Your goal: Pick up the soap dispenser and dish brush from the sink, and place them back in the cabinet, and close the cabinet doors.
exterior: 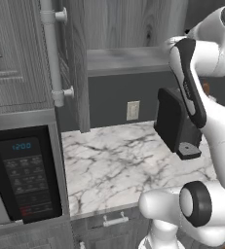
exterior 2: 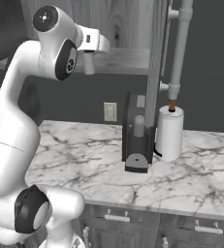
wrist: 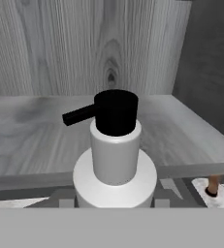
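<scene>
1. The left base view looks forward and down from behind the arm's left, over the marble counter (exterior: 114, 160), with the microwave (exterior: 24, 177) close at its left.
2. The right base view faces the same counter (exterior 2: 133, 169) from the arm's right; both share the black coffee machine (exterior: 175, 124) (exterior 2: 136, 133).
3. The hand view sits close above the soap dispenser (wrist: 114, 155), facing the cabinet (wrist: 45, 135) shelf.

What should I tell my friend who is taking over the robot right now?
Claw: shut on the soap dispenser, held up at the open cabinet, just in front of its grey shelf.
Done: dispenser picked up and lifted to the cabinet.
Left: set the dispenser on the shelf, fetch the dish brush from the sink, put it in too, then close the cabinet doors.
</scene>
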Controlling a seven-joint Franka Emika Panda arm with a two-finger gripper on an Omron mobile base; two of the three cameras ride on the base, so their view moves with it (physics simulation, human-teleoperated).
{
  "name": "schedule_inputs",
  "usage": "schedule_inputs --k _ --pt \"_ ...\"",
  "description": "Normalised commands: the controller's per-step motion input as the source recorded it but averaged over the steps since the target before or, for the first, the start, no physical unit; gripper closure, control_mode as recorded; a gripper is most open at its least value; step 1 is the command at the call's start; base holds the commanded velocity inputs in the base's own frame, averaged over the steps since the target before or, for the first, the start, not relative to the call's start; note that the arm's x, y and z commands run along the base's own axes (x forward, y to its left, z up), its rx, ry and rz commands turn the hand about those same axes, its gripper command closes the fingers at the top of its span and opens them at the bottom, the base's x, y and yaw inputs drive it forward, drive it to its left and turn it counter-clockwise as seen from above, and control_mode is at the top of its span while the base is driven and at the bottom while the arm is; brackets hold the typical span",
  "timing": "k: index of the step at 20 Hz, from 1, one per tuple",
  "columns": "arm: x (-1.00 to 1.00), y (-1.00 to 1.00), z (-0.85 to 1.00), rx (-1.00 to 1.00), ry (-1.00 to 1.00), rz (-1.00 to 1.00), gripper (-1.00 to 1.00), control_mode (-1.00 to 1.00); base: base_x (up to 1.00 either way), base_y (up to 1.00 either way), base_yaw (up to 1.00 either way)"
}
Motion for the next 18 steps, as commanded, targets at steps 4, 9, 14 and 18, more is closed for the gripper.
schedule_inputs --k 4,9,14,18 --pt "0.30 0.00 0.00 0.00 0.00 0.01 1.00 -1.00 0.00 0.00 0.00" --pt "0.30 0.00 -0.01 0.00 -0.02 0.01 1.00 -1.00 0.00 0.00 0.00" --pt "0.24 0.00 -0.04 0.00 -0.07 0.01 1.00 -1.00 0.00 0.00 0.00" --pt "0.21 0.00 -0.16 0.00 -0.05 0.01 1.00 -1.00 0.00 0.00 0.00"
